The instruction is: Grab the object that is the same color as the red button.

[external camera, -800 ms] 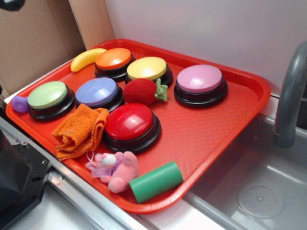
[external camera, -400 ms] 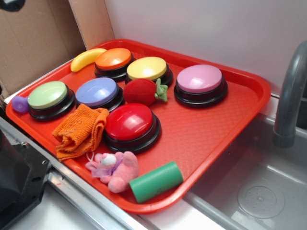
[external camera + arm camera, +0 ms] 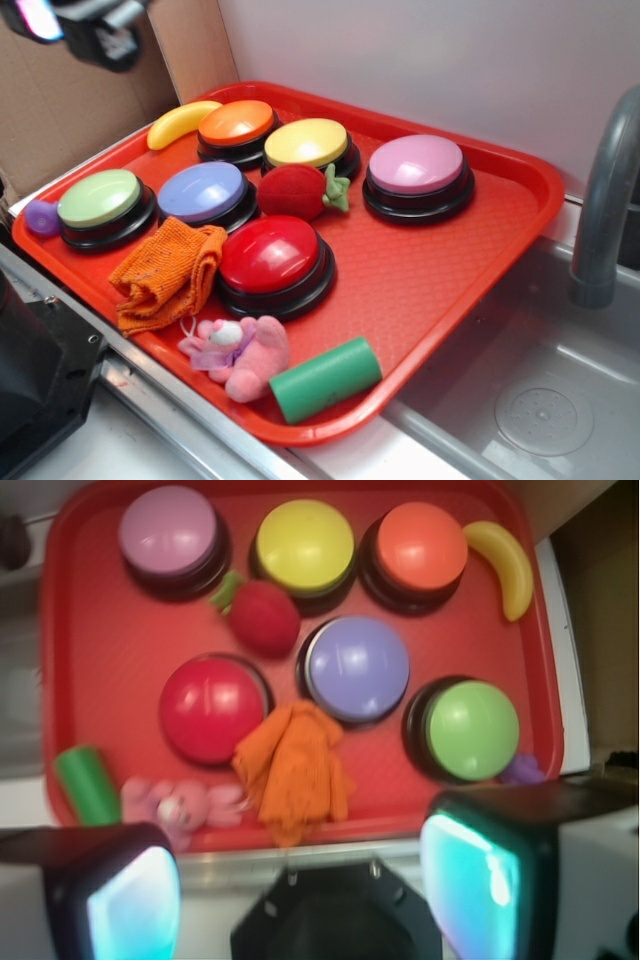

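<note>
Fingers point(image 3: 480, 880) spread wide apart, holding nothing, high above the tray.

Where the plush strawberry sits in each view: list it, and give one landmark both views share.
Exterior: the plush strawberry lies mid-tray, leaves pointing right, between the yellow button behind it and the red button in front.
Wrist: the strawberry is upper left of centre, leaves pointing up-left, just below the yellow button.
Shared landmark: the red button, nearest the strawberry's body in both.
</note>
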